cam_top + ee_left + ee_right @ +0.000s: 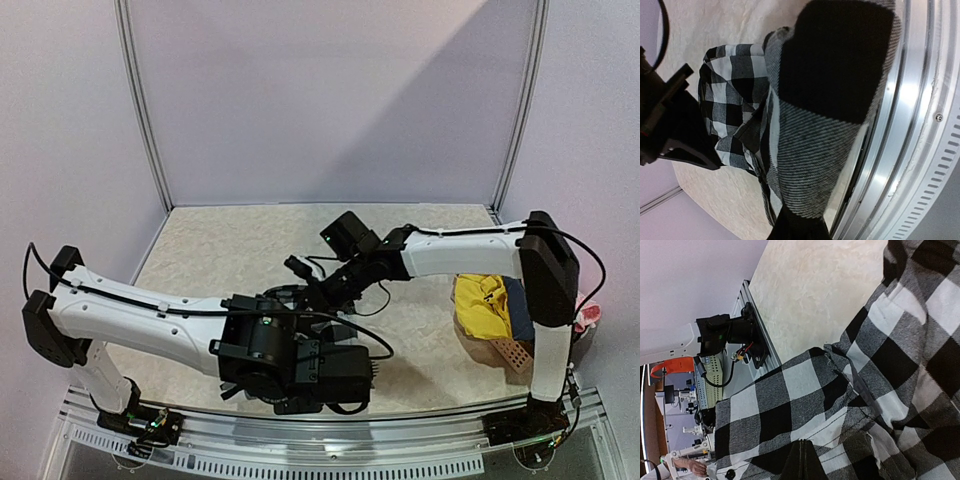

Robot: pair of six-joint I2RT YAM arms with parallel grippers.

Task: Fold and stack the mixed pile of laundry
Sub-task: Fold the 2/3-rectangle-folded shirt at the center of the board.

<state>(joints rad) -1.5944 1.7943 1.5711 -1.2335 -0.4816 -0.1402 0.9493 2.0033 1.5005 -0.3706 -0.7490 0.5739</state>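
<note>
Checked shirt (pixel 790 405): soft woven cloth, black-and-white squares, rumpled folds

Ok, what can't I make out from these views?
Top view: checked shirt mostly hidden under left arm and right arm.
Top view: yellow garment, blue-grey garment and salmon basket partly behind the right arm.
Both wrist views: shirt fills only part of the frame, edges cut off; layout unreadable.
</note>
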